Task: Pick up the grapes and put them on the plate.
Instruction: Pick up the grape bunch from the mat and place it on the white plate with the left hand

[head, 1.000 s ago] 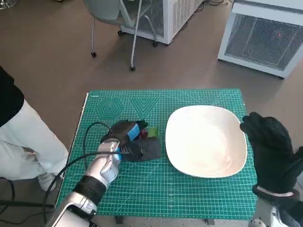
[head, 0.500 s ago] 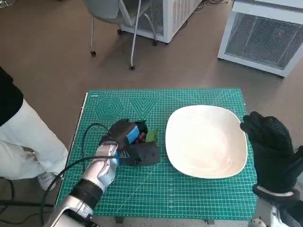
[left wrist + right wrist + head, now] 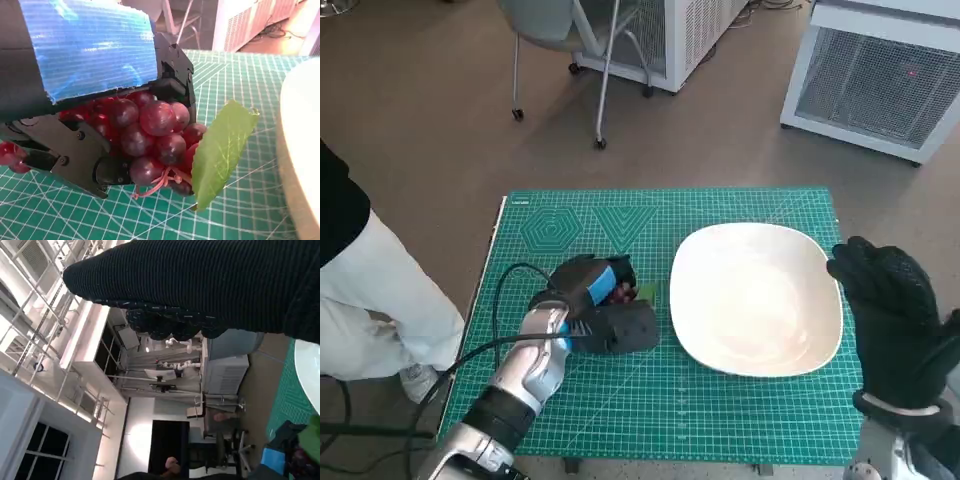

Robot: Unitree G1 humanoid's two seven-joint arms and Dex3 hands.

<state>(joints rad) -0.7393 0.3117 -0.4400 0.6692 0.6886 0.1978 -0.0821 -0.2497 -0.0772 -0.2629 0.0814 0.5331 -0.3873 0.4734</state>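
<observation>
Currently a bunch of dark red grapes with a green leaf (image 3: 160, 135) is gripped by the blue-taped black left hand (image 3: 595, 300) just beside the white oval plate's (image 3: 756, 300) left rim; the black-gloved right hand (image 3: 890, 300) is held spread, holding nothing, at the right rim.

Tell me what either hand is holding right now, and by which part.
The left hand grips the red grape bunch around its body, leaf sticking out. The right hand holds nothing.

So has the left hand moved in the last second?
Barely: the left hand stays at the grapes, having edged slightly toward the plate.
</observation>
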